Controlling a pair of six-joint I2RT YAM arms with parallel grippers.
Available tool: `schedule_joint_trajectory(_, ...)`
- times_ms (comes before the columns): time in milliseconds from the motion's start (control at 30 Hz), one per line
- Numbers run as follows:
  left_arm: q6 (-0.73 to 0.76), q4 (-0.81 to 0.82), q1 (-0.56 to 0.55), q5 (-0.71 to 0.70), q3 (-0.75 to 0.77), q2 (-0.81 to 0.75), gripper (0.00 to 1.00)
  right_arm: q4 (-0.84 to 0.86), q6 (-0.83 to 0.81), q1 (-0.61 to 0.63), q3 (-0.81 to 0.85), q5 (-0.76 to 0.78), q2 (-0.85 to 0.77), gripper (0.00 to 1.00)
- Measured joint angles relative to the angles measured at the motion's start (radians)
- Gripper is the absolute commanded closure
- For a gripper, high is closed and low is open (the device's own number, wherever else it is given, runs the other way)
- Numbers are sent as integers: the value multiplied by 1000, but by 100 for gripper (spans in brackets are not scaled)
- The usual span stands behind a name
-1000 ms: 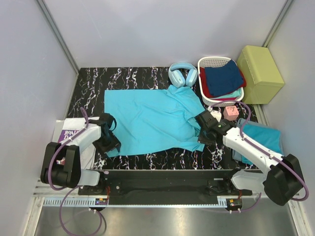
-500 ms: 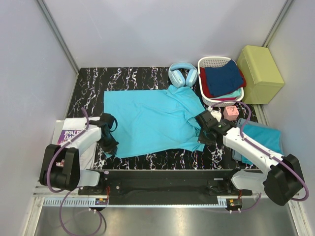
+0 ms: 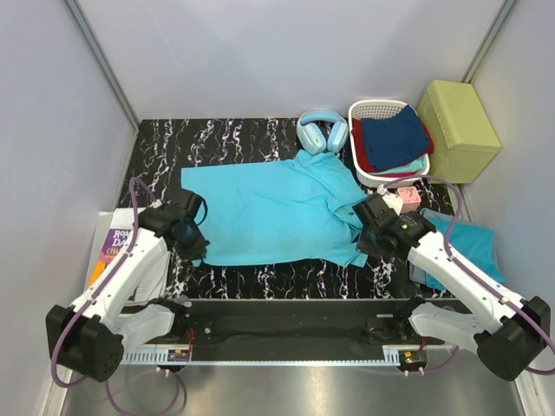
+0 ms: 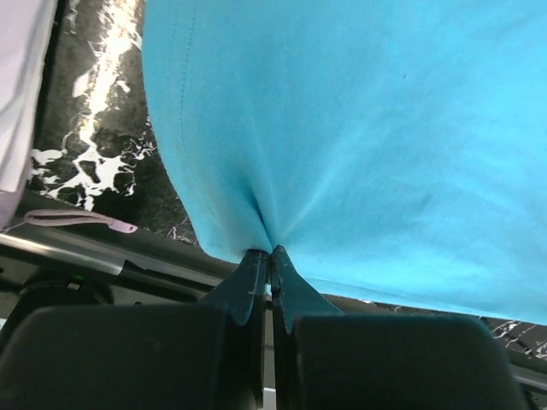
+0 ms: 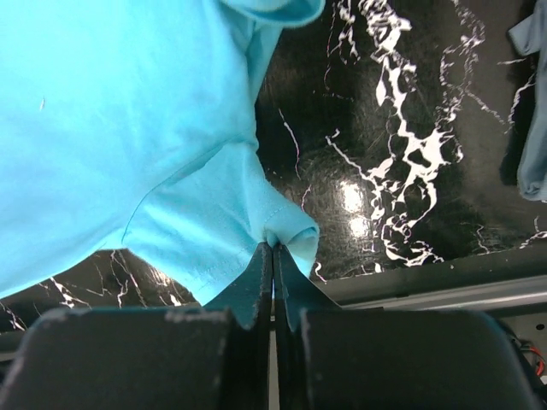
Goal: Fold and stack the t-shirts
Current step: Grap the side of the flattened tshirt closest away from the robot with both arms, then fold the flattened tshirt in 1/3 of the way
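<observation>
Left claw (image 4: 270, 252) and right claw (image 5: 272, 248) were both pinched tight on the shirt (image 3: 269, 204)!
They held the near hem and a sleeve edge, and the rest lay flat mid-counter (image 3: 225, 134). The thin cloth could slip free, or an uneven lift could skew the fold and drag the headphones (image 3: 322, 130) beside the collar. The counter was glossy black marble, with pale walls beyond.

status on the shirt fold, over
Left pincer shut on shirt, near edge. Right pincer shut on its near corner. Headphones close beyond far edge.
</observation>
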Motion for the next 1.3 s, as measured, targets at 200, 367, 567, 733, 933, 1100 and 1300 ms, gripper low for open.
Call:
schedule_joint_trajectory(200, -9, -60, 0, -45, 25, -20, 100, -19, 2, 2, 51, 29, 30, 100)
schedule_joint_trajectory(367, -10, -62, 27, -66, 25, -3, 100, -9, 0, 2, 68, 51, 102, 100)
schedule_joint_trajectory(567, 14, -50, 108, -85, 72, 35, 100, -8, -27, 2, 154, 111, 126, 100)
schedule_joint_trajectory(733, 37, -22, 111, -109, 127, 37, 100, -3, -73, 0, 237, 175, 104, 100)
schedule_joint_trajectory(933, 37, -1, 111, -102, 81, 45, 100, -6, -99, 63, 257, 230, 114, 100)
schedule_joint_trajectory(1100, 38, 10, 112, -95, 54, 59, 100, -5, -104, 38, 254, 228, 143, 100)
schedule_joint_trajectory(1300, 39, 34, 112, -90, 43, 62, 100, 14, -99, 22, 211, 224, 113, 100)
